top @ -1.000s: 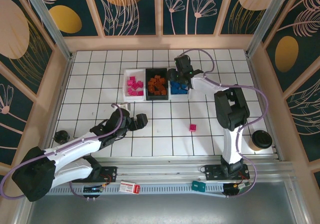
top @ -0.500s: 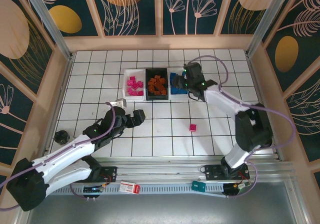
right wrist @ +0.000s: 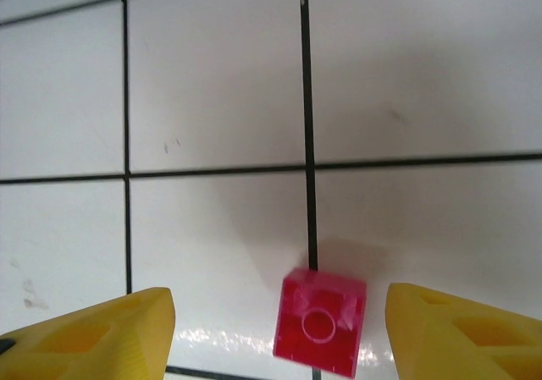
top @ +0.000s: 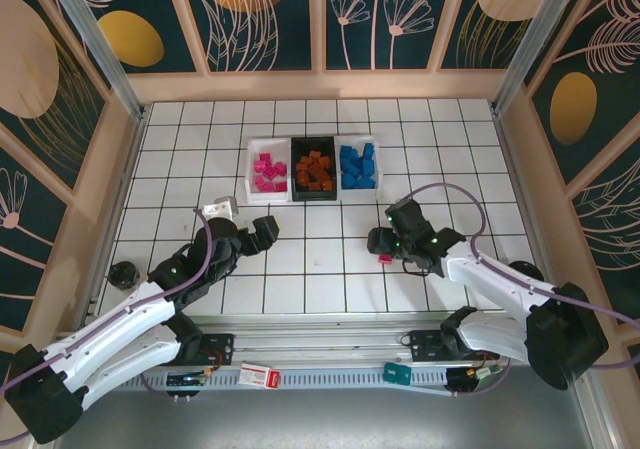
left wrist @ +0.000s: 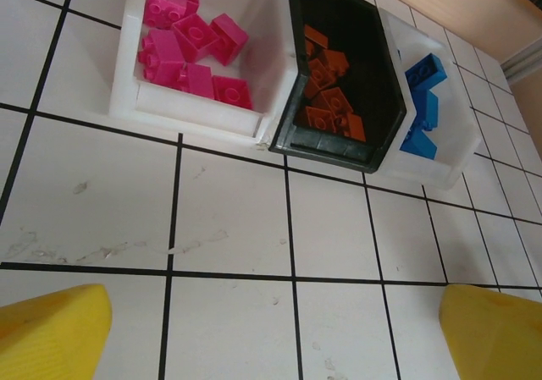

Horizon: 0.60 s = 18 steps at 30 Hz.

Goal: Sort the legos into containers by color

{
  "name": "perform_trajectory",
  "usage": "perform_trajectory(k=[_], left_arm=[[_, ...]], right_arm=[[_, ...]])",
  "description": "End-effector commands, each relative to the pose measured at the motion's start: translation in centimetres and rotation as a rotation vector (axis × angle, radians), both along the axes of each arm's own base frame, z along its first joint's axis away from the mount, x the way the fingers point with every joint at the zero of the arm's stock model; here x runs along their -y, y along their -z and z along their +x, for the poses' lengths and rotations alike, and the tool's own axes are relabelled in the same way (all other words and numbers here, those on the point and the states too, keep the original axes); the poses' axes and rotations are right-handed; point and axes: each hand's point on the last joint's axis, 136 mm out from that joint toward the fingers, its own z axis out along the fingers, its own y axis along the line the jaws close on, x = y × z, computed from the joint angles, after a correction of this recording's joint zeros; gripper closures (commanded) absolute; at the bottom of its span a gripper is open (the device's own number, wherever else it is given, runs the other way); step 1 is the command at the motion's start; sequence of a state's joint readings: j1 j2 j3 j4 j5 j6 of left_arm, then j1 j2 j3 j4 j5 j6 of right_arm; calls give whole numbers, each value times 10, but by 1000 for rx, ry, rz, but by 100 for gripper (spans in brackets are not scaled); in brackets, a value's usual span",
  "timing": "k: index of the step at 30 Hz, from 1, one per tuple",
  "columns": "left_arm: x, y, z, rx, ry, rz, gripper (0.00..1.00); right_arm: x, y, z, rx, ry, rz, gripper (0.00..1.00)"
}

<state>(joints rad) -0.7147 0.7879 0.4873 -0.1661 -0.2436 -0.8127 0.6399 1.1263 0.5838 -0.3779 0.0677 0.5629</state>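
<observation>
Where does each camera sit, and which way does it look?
Top external: above and behind the arms, looking down on the white tiled table; both arms show, with left gripper and right gripper.
Left wrist: on the left arm, facing the row of three shallow plastic trays; its yellow fingers at bottom corners.
Right wrist: on the right arm, looking down at one small magenta plastic brick between its yellow fingers.
Shared: top and right wrist see that brick; top and left wrist, the trays.
</observation>
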Motion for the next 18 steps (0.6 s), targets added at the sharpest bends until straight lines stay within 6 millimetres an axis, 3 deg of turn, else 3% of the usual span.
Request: perform_trajectory(k=[1,7,11,15,18], left_arm=[[-3,4,-1,-4,-5,18,1],[-4,7,-3,-13,-7,21,1],[-6,11,-5,-21,-8,29,1],[-6,11,-5,-18,-8,34,1],[-8,8,-4,-7,-16,39,1]], right_arm=[[10,22,-11,-59,48,-56,33],[4,45,-11,-93,24,-110,39],[1,52,-11,-98,-4,-156,53],[-9,38,-5,-51,-46,-159,72],[-30,10,4,29,-107,-115,79]])
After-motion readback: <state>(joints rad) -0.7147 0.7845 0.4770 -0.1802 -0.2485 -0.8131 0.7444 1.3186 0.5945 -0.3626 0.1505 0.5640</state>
